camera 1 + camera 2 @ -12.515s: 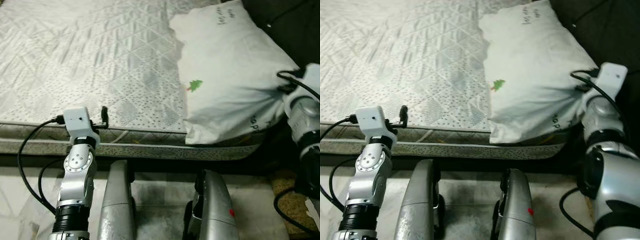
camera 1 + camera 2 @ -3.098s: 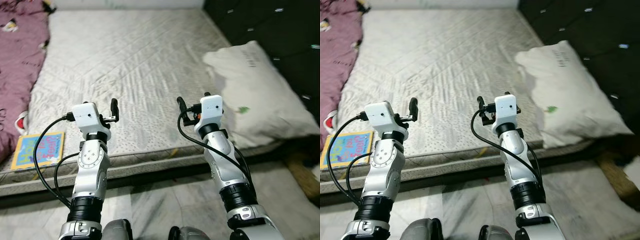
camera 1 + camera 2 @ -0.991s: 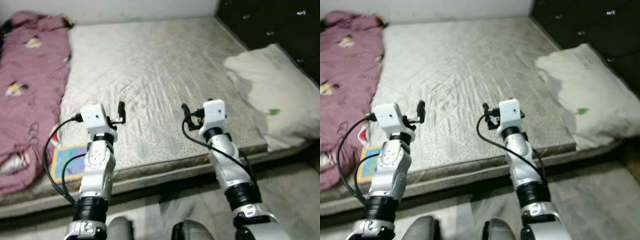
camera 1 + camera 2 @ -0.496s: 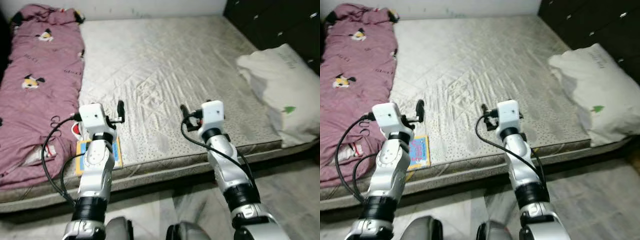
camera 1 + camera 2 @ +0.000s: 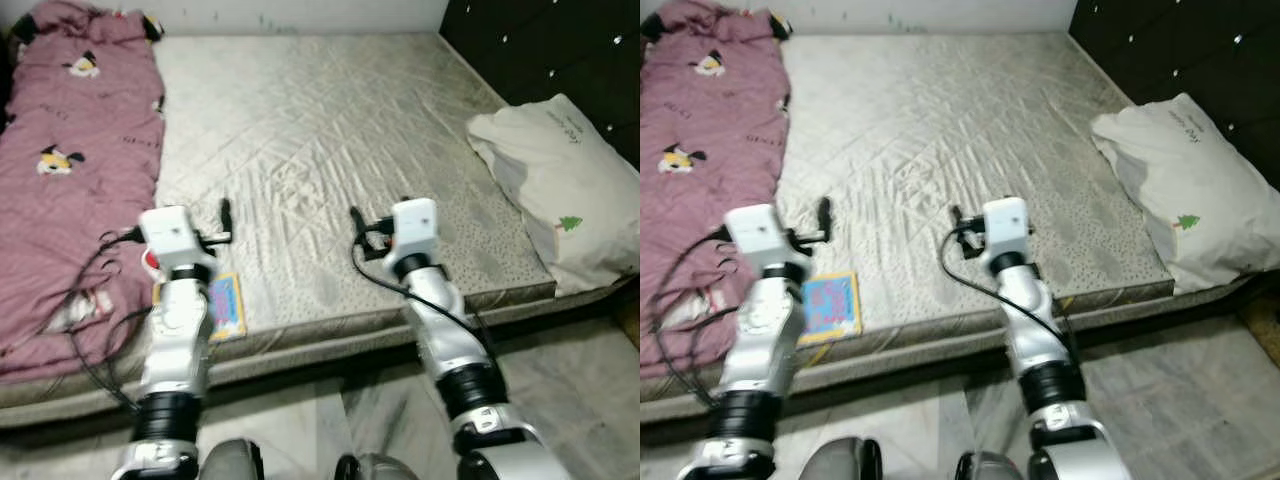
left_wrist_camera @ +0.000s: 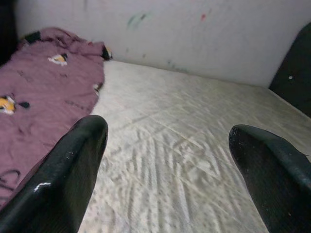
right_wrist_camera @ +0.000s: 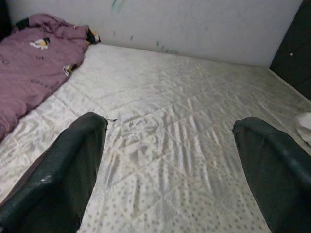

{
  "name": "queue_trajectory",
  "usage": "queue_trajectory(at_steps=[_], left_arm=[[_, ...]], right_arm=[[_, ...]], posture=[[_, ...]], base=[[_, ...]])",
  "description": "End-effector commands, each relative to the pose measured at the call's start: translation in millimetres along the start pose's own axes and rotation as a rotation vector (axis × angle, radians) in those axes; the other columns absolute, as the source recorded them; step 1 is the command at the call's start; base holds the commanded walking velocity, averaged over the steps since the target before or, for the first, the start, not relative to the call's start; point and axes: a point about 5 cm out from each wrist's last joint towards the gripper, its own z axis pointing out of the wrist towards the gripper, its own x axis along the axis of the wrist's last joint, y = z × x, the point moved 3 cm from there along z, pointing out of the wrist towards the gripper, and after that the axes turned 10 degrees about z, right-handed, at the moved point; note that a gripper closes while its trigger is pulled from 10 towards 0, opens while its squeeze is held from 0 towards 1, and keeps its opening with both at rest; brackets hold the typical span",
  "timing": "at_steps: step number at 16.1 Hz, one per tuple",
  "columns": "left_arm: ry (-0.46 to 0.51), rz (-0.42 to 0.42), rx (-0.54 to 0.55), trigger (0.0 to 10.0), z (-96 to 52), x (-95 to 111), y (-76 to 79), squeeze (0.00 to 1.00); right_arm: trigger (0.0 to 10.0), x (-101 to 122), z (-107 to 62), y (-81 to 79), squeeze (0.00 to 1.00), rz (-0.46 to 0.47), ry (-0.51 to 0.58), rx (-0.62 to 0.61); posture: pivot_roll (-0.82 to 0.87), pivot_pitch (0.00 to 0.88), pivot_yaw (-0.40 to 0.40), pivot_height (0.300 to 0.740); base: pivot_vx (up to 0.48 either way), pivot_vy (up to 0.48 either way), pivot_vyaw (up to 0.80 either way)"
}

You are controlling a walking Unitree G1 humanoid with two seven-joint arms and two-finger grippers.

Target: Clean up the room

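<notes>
Grey quilted mattress (image 5: 330,130) fills most of the head views, with a white wall (image 6: 194,34) at its far end. Crumpled maroon blanket with small cartoon prints (image 5: 70,160) runs along the mattress's left side. White pillow with a small green tree print (image 5: 560,190) sits at the right edge, against the dark tufted headboard (image 5: 560,50). Grey marble floor (image 5: 1160,400) lies in front of the bed.

Both arms are raised over the near edge of the mattress. Left gripper (image 6: 167,145): jaws apart, nothing between them, pointing across the mattress toward the wall. Right gripper (image 7: 170,145): jaws apart too, empty, same heading.

Small colourful children's book (image 5: 830,305) lies flat on the mattress near the front edge, just beside the blanket, partly under the left arm in the left eye view.
</notes>
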Motion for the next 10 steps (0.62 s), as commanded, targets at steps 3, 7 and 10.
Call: queue_trajectory(at_steps=[3,7,10], left_arm=[[0.02,-0.014,-0.035,10.0,1.6,6.0,11.2,0.0],[0.005,-0.008,-0.007,10.0,2.7,4.1,10.7,0.0],[0.0,-0.013,-0.015,10.0,3.1,3.7,11.8,0.0]], right_arm=[[10.0,2.8,0.1,10.1,0.0,-0.007,0.007,-0.027],[10.0,1.7,0.2,10.1,0.0,-0.001,0.003,-0.029],[10.0,1.0,0.3,11.1,0.0,0.005,0.0,-0.034]], posture=[[0.02,0.092,-0.044,0.74],[0.03,0.092,-0.041,0.74],[0.03,0.092,-0.041,0.74]], base=[[0.336,0.0,0.0],[0.083,0.0,0.0],[0.0,0.0,0.0]])
